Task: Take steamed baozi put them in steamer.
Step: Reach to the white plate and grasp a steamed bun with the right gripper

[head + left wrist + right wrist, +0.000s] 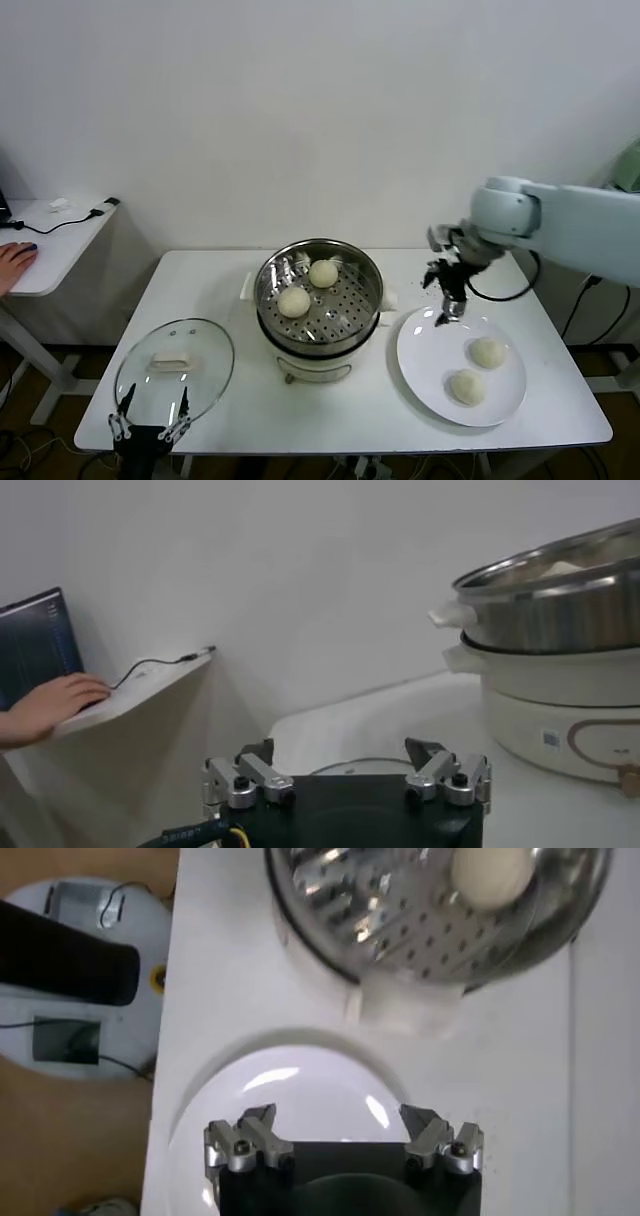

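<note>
Bright, even light; glare on the plate (300, 1083) (wrist view).

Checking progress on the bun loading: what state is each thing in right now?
steamer: uncovered, two baozi inside
baozi in steamer: resting on the perforated floor
baozi on plate: two, waiting
plate: right of the steamer
glass lid: off, flat on the table at left
right gripper: open, empty, over the plate's far edge
left gripper: open, empty, at the table's near-left edge

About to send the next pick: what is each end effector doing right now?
Left end effector: open, empty, beside the glass lid.
Right end effector: open, empty, above the white plate.
</note>
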Motion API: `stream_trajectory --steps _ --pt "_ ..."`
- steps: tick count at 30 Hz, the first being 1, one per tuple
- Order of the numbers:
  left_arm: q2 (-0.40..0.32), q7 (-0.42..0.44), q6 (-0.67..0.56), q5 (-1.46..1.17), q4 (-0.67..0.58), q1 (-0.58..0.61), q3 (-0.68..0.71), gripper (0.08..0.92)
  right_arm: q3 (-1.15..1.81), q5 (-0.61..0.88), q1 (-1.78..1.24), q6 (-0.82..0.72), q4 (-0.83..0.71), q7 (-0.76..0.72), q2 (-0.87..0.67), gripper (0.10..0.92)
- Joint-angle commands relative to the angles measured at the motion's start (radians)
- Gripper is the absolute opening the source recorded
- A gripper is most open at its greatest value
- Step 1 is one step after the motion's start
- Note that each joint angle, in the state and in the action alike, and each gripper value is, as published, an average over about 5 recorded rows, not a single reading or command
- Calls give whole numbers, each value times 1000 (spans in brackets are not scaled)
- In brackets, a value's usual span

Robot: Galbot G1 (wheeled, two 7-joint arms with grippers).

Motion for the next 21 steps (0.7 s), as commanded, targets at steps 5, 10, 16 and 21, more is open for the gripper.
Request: stream_trajectory --steps 5,10,16,21 --pt "-7 3 2 3 6 0 0 823 147 -290 -379 20 9 9 -171 823" --pt "-9 3 3 7 17 -3 -1 823 213 -311 -473 15 -36 24 -143 823" --pt "-11 2 -2 13 28 -2 -1 823 242 -308 -519 7 -74 36 -95 823" --pt "-13 2 -2 19 35 -8 -1 823 256 -314 -542 7 -100 36 -76 823"
